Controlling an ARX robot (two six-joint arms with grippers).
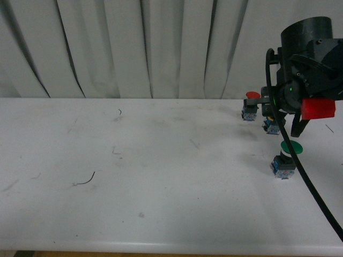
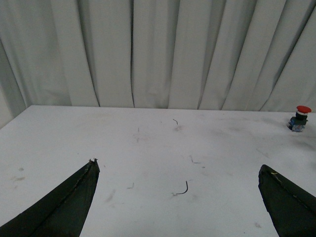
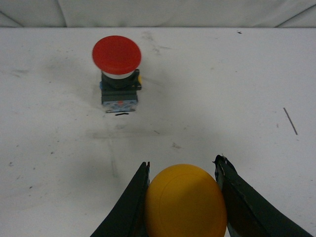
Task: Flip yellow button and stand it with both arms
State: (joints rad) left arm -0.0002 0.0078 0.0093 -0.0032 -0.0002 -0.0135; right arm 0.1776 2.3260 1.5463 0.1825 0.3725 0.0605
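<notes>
The yellow button (image 3: 185, 202) is gripped by its cap between the right jaws, at the bottom centre of the right wrist view, below the red button (image 3: 116, 54). The left jaws are spread wide above the table (image 2: 148, 148), with nothing held.

Smooth matt plastic yellow button (image 3: 185, 202), scuffed matt white table (image 1: 161, 182), cloth curtain (image 1: 134, 48)
</notes>
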